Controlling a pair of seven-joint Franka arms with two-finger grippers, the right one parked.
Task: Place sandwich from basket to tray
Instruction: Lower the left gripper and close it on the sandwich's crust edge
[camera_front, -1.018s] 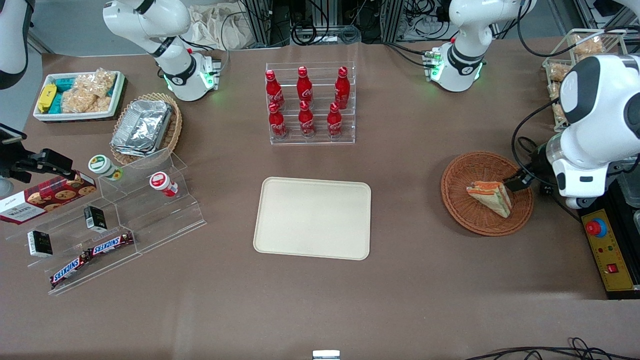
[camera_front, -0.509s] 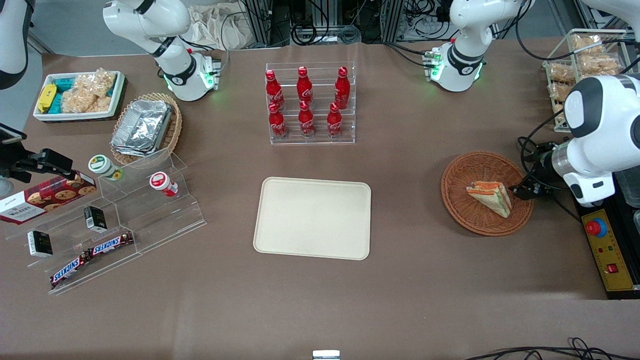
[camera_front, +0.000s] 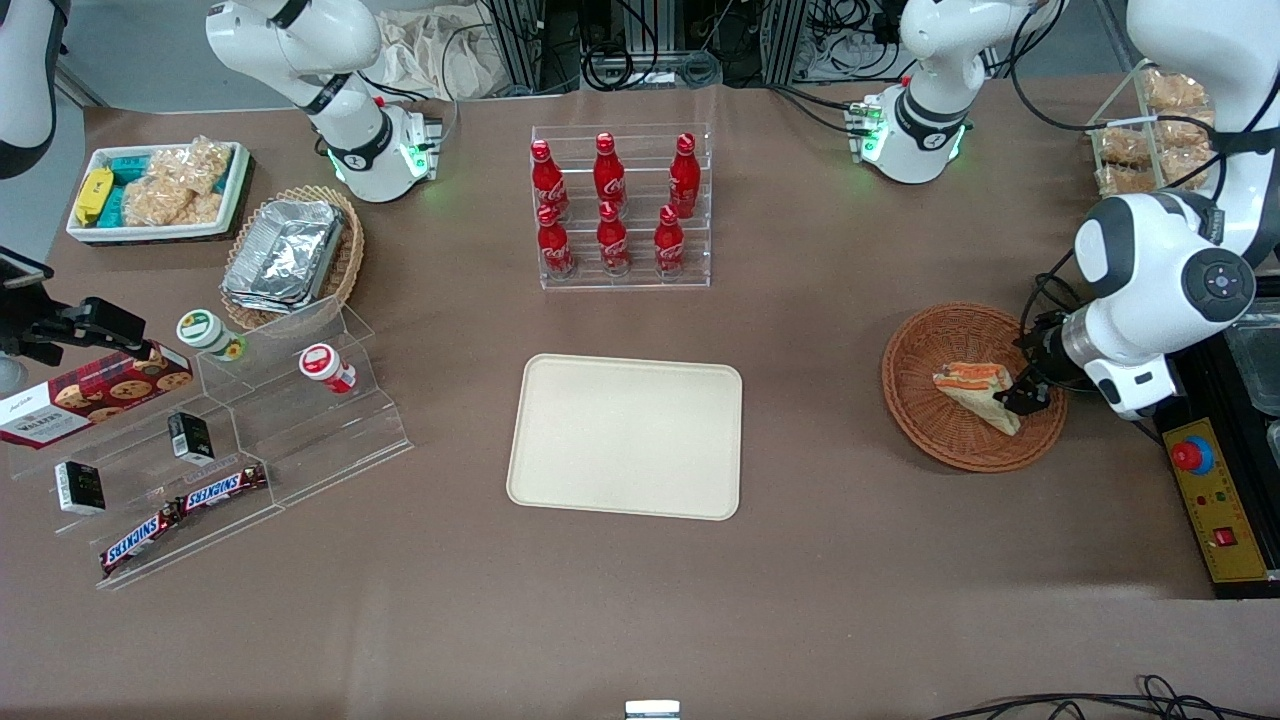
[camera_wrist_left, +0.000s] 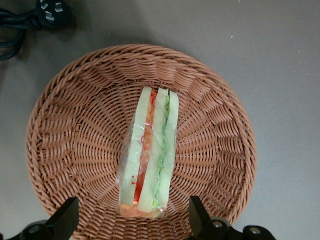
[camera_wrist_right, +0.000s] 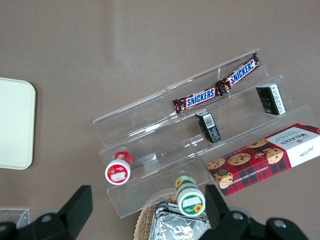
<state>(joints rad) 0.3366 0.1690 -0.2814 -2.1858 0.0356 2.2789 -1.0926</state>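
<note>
Inside the basket (camera_wrist_left: 65, 125) (wicker) lies the sandwich (camera_wrist_left: 148, 155); gripper (camera_wrist_left: 132, 222) spread above.

The basket (camera_wrist_left: 75, 125) is reddish-brown wicker, woven in tight ribbed rows. The sandwich (camera_wrist_left: 148, 155) in it shows pale bread with an orange-red layer and a green layer under clear wrap. The black pincer (camera_front: 1027, 392) hangs over the basket by the sandwich, fingers spread. The tray (camera_front: 626, 436) is plain cream-beige, and the bench (camera_front: 800, 560) dull brown. The bottles (camera_front: 612, 205) are red.
</note>
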